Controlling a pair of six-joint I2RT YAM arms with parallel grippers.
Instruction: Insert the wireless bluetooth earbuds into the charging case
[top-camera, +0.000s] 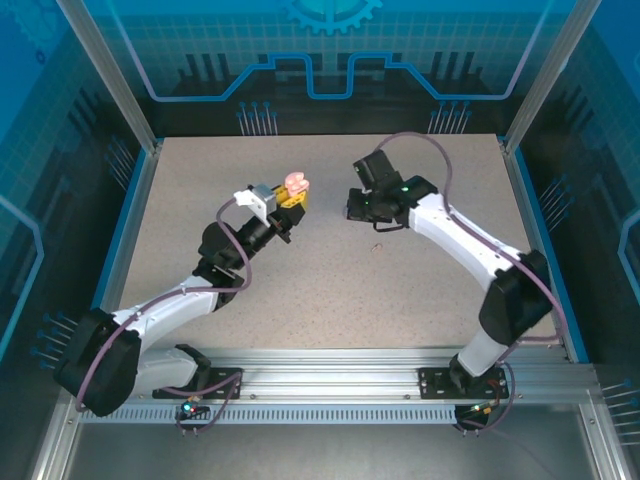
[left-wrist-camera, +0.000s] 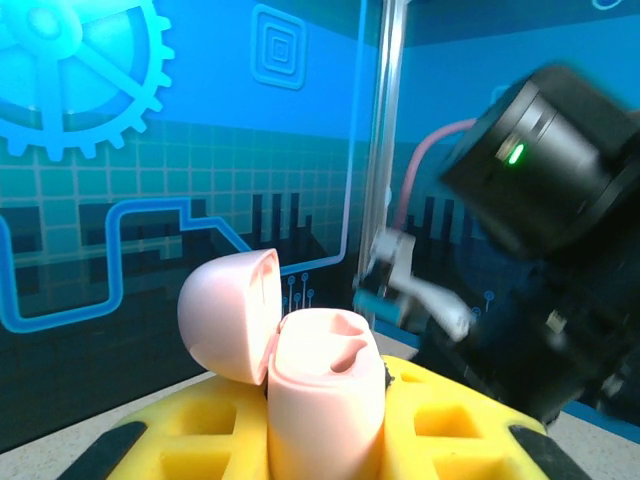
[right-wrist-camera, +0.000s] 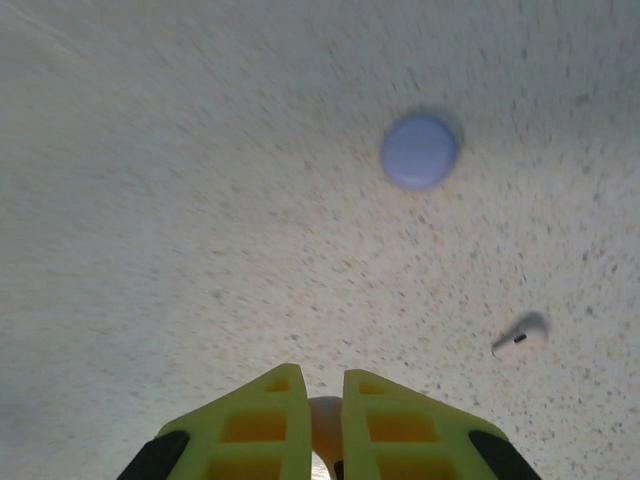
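Overhead, the left hand (top-camera: 288, 205) grips the pink charging case (top-camera: 295, 184), forearm reaching inward. The right hand (top-camera: 360, 207) faces it from just across, wrist bent down. A loose earbud (top-camera: 377, 247) lies on the bench (top-camera: 330, 300) near them.

From the left wrist, yellow fingers (left-wrist-camera: 450, 420) are pressed against the case body, its lid (left-wrist-camera: 228, 312) swung open to the left. One socket looks empty. The right arm (left-wrist-camera: 540, 170) looms close and blurred.

From the right wrist, the fingers (right-wrist-camera: 262, 415) are nearly together, pinching a small pinkish-beige bud (right-wrist-camera: 325, 420), probably an earbud. A lilac round case (right-wrist-camera: 419, 150) sits apart from the loose earbud.

The step looks like carrying the bud to the open case. Next it needs lining up over a socket, stem first, before release.
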